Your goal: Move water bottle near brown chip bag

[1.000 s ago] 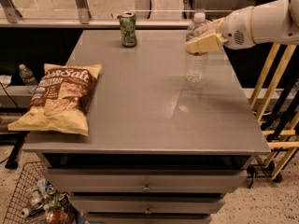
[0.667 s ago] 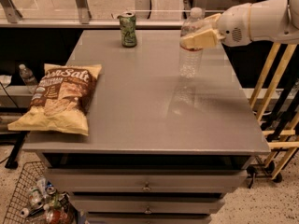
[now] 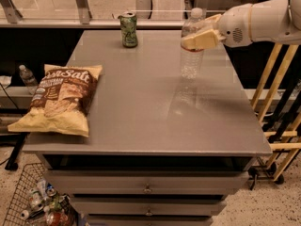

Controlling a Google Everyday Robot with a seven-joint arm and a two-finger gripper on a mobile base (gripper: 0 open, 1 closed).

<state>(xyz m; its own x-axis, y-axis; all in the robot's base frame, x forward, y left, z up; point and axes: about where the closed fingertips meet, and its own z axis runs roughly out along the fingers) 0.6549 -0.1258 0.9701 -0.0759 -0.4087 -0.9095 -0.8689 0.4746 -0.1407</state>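
Observation:
The water bottle (image 3: 191,48) is clear and ribbed with a white cap, upright at the table's right rear. My gripper (image 3: 201,35) reaches in from the right on a white arm and is shut on the bottle's upper part. The bottle's base looks at or just above the tabletop. The brown chip bag (image 3: 61,98) lies flat at the table's left front edge, far to the left of the bottle.
A green drink can (image 3: 128,29) stands at the back middle of the grey table (image 3: 155,126). A small bottle (image 3: 26,77) sits on a low shelf to the left. A wire basket of litter (image 3: 33,201) is on the floor front left. Yellow wooden frames (image 3: 277,112) stand to the right.
My gripper and the water bottle have moved a little to the left across the table. The chip bag and the can have not moved.

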